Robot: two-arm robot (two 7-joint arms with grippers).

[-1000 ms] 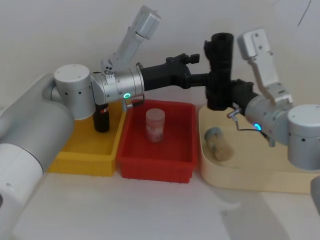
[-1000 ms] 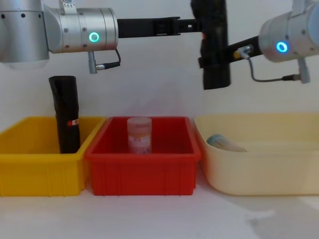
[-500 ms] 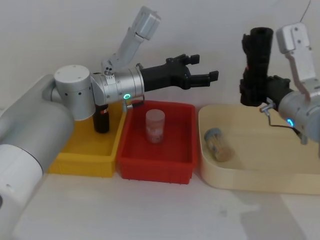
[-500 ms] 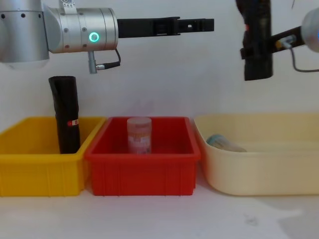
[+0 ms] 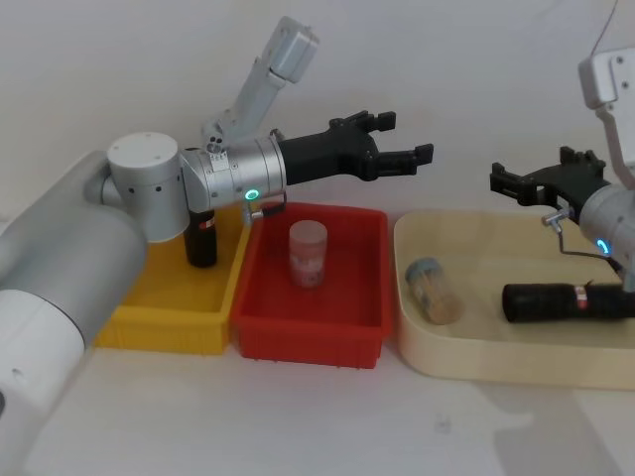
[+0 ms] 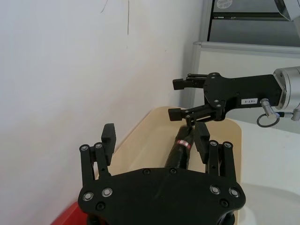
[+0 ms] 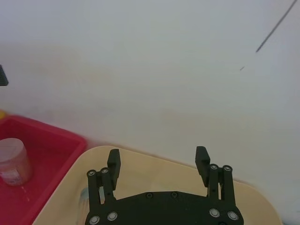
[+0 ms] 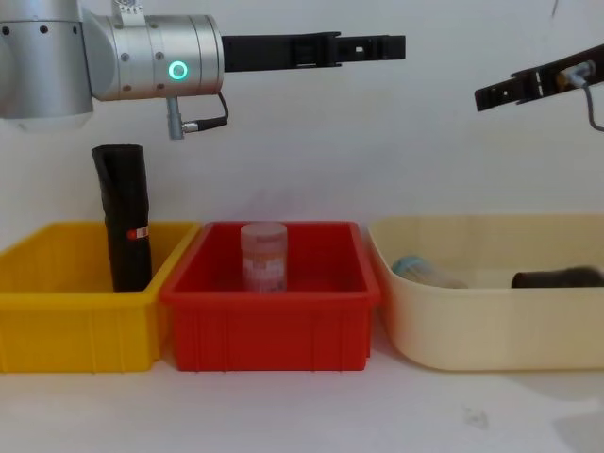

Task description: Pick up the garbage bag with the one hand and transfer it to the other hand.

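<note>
- Black plastic, the garbage bag (image 5: pixel 564 301) is lying on its side in the cream tray (image 5: pixel 496 359) at the right, its red label band showing; neither hand is touching it.
- Green-ringed, the left hand (image 5: pixel 402 157) is hovering high over the red bin (image 5: pixel 308 337) with its fingers spread wide and nothing between them.
- Blue-ringed, the right hand (image 5: pixel 526 180) is hanging above the far side of the cream tray, fingers wide apart and empty, with the bag lying below and nearer.
- Judging by how things are lying, the handover looks done and the bag is sitting released in the tray, so little or nothing of the task seems to be remaining beyond drawing the arms back.
- Standing apart, a taller black roll (image 5: pixel 201 234) is leaning upright in the yellow bin (image 5: pixel 164 307) at the left, a pale jar (image 5: pixel 308 250) is standing in the red bin, and a small tipped container (image 5: pixel 434 288) is lying in the cream tray near its left end, well apart from the bag.
</note>
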